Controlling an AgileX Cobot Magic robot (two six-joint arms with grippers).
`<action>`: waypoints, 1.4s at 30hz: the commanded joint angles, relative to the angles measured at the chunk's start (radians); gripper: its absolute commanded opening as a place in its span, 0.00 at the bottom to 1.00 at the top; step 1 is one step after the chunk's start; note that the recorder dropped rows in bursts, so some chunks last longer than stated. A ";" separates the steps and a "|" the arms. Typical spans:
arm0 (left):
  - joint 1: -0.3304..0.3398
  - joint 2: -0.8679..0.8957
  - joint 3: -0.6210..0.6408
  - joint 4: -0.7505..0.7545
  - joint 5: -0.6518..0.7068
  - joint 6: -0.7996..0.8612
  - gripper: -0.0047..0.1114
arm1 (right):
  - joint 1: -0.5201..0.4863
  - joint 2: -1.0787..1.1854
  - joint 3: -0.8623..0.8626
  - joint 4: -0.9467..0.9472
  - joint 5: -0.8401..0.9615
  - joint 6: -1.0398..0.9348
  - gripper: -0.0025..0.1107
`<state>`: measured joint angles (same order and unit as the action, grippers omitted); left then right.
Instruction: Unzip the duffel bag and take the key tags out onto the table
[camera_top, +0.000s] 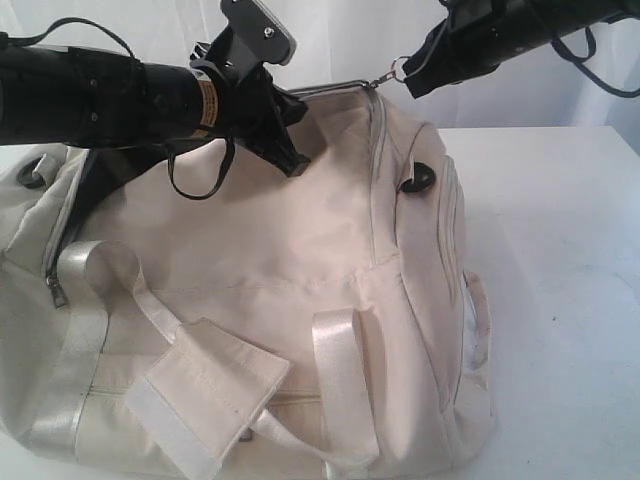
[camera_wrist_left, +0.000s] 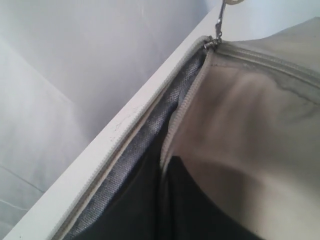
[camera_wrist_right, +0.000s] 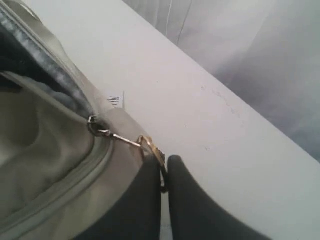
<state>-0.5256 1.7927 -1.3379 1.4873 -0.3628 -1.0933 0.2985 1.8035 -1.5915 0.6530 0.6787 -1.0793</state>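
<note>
**Zip partly open, tags not yet showing**

Exterior view: the bag (camera_top: 300, 270) is lying on the table (camera_top: 570, 260). The left gripper (camera_top: 291, 160) is bearing down at the bag's top edge. The right gripper (camera_top: 415, 75) is holding the pull (camera_top: 398, 69) taut, just past the bag's upper corner.

Left wrist view: the zip (camera_wrist_left: 182, 107) is gaping, with grey lining (camera_wrist_left: 165, 115) showing between its parted sides. The left gripper (camera_wrist_left: 164, 192) is showing its dark fingers close together, seemingly pinching the near lip of the opening. The slider (camera_wrist_left: 212, 44) is sitting at the far end of the gap.

Right wrist view: the right gripper (camera_wrist_right: 164, 167) is pinching the pull's ring (camera_wrist_right: 151, 147), with its jaws pressed together on it. Bare table (camera_wrist_right: 210, 115) is lying just beside it.

The unzipping is still under way. The tags are appearing in no view, so they are presumably lying inside the bag. Reaching in, lifting them out and setting them on the table is all waiting to be done.
</note>
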 joint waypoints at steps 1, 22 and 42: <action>0.025 -0.013 0.012 0.017 0.019 -0.006 0.12 | -0.039 -0.047 -0.012 -0.017 -0.077 0.003 0.02; 0.025 -0.083 0.009 0.037 0.081 0.174 0.60 | 0.045 -0.050 0.011 -0.022 0.157 -0.057 0.02; 0.025 0.070 -0.116 0.039 0.167 0.219 0.57 | 0.069 -0.050 0.011 -0.021 0.137 -0.066 0.02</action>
<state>-0.5019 1.8620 -1.4477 1.5116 -0.1983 -0.8427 0.3682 1.7628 -1.5832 0.6286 0.8251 -1.1358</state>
